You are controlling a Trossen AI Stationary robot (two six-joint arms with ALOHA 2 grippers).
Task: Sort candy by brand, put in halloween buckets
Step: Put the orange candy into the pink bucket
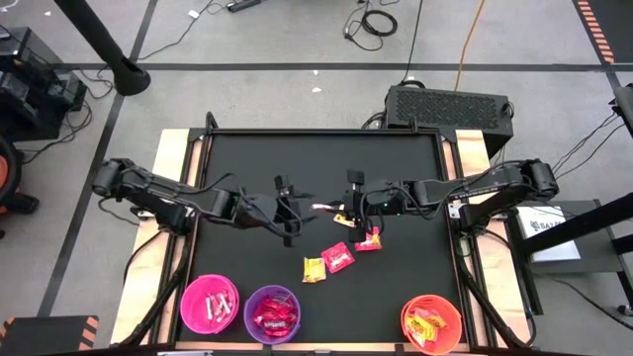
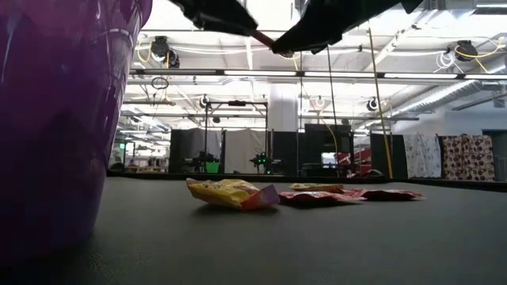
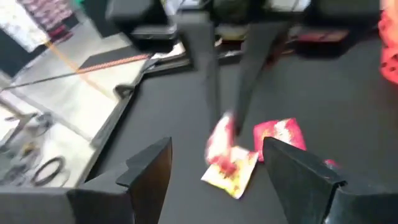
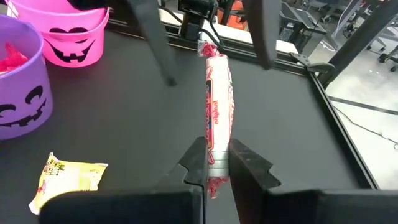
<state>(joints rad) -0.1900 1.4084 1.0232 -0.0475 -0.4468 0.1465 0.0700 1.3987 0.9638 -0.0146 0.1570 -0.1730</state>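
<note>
Right wrist view – R gripper [image 4: 216, 163] pinches pale candy [image 4: 217, 106]; L gripper [image 1: 293, 210] open.

Left claw [image 1: 294, 210] spread wide mid-table, right claw [image 4: 216, 163] pinched shut opposite

No text can be read with certainty. The pale pink-white candy packet [image 4: 217, 106] at the centre of the right wrist view carries red lettering too small to make out. The white box [image 1: 554, 230] at the right edge of the high view bears dark print, also illegible.

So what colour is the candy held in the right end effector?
Pale pink-white with red print, a long packet pinched in the right end effector; clearest in the right wrist view.
</note>
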